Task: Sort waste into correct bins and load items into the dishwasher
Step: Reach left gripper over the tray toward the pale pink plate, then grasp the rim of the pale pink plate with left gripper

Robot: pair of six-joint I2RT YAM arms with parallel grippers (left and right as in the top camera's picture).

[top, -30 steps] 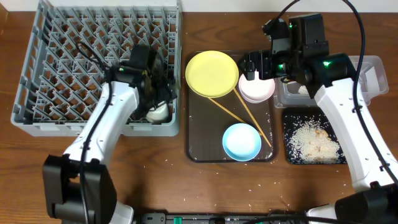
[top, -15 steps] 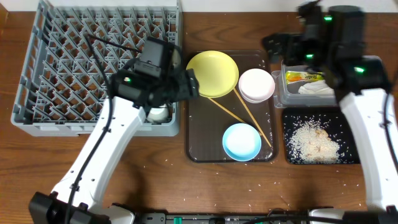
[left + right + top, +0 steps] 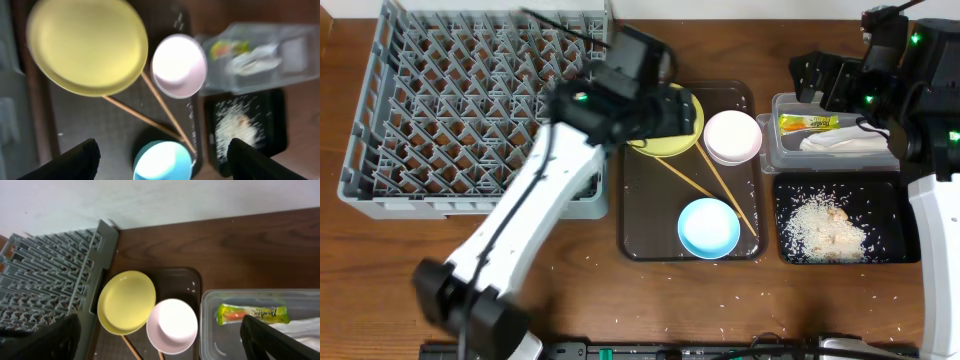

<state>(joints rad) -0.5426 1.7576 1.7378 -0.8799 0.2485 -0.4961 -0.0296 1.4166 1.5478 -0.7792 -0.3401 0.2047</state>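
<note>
Overhead: left gripper [image 3: 672, 112] hung over the yellow plate [image 3: 665, 145], which lay on the brown tray [image 3: 645, 210] just beside the dish rack [image 3: 470, 110]. The plate is the piece nearest the rack, so probably the next to go in. Right gripper [image 3: 820, 78] stood by the far edge of the clear tub [image 3: 782, 155], which held the sachet [image 3: 807, 122] and napkin [image 3: 840, 143]. Rice [image 3: 825, 225] lay in the black tub [image 3: 790, 250], with stray grains on the table [image 3: 570, 290]. Cup not seen. Left wrist: fingertips spread wide, nothing between them. Below were the plate, white bowl [image 3: 178, 65] and light-blue bowl [image 3: 162, 161]. Chopsticks [image 3: 145, 118] met the plate's rim, touching or tucked under, could not tell; they might shift when it is lifted. Right wrist: fingers likewise wide apart and empty, the white bowl in view ahead, with the sachet and napkin in the tub to one side.
</note>
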